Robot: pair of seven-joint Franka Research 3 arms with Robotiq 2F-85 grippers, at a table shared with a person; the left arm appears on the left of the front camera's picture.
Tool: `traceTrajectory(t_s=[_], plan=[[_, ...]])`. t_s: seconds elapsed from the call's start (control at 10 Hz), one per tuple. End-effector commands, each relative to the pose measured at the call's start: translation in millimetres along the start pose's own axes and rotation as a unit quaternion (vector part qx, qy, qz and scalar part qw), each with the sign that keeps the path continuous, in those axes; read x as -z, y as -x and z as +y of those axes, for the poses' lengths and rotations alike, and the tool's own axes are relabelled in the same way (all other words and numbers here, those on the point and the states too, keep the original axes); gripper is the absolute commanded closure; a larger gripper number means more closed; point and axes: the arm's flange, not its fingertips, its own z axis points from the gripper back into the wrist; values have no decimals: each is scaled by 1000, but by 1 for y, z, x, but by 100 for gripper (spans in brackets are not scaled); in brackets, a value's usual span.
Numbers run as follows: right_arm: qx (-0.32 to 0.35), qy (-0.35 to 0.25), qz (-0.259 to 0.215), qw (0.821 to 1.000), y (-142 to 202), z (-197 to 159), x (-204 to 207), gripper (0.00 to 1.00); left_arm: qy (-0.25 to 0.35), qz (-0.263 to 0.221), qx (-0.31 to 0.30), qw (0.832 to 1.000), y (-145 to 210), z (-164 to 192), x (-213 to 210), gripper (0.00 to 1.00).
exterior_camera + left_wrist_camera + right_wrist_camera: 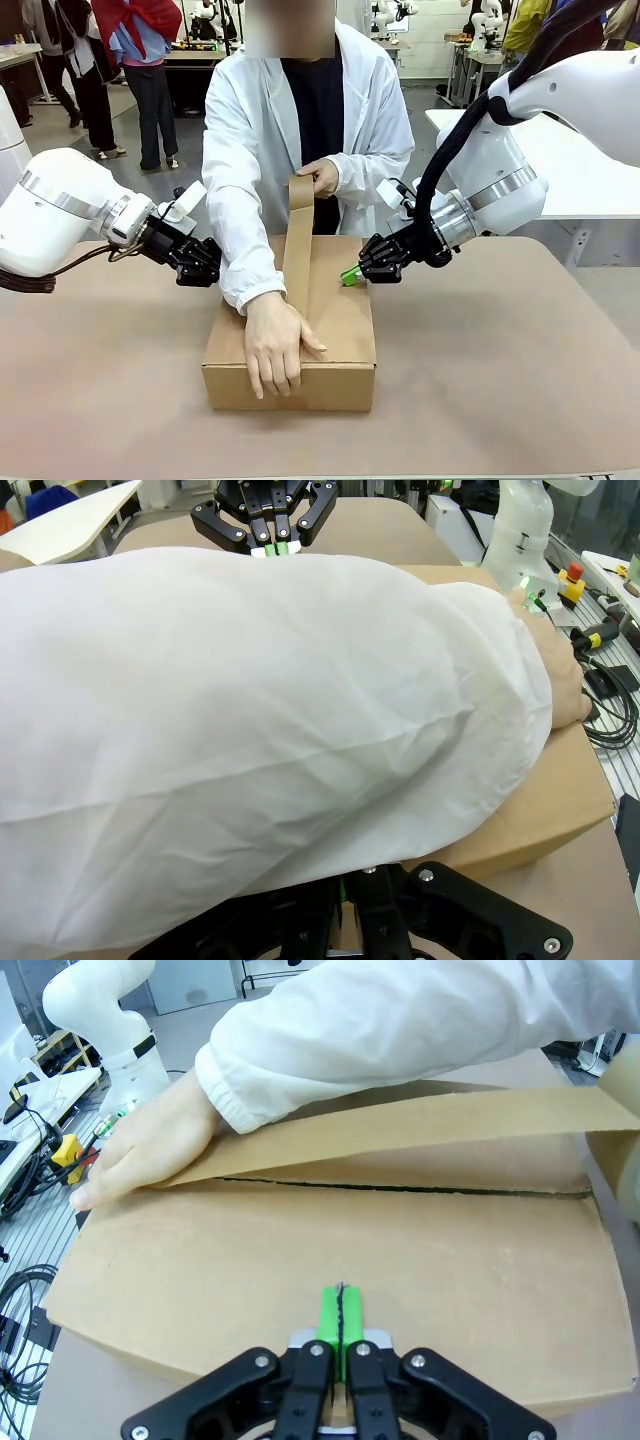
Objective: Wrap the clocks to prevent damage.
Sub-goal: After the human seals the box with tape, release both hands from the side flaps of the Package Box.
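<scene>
from the front, a closed brown cardboard box [320,330] sits mid-table [500,380]. the person's one hand [275,345] presses a strip of brown tape [297,245] onto the box's near edge, while the other hand [322,177] holds the strip's upper end up at chest height. the wrapped clocks cannot be made out anywhere; the box is shut. the left gripper [205,265] hangs clenched and empty just beside the person's white sleeve [235,230]. the right gripper [350,274] is clenched, green pads together, at the box's right edge, grasping nothing.

left wrist view: the sleeve [250,740] lies across the box [540,820], and the right gripper [275,548] shows beyond it.

right wrist view: the pads [341,1310] meet over the box top [400,1260]; the hand [150,1150] flattens the tape [420,1125] along the seam.
</scene>
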Motion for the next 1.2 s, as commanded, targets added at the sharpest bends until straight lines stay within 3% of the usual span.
traceTrajectory(t_s=[0.0,1.1], plan=[[3,0,2,1000,3,0,3,99,0,1,0,1000,1,0,2,100],[3,0,2,1000,3,0,3,99,0,1,0,1000,1,0,2,100]])
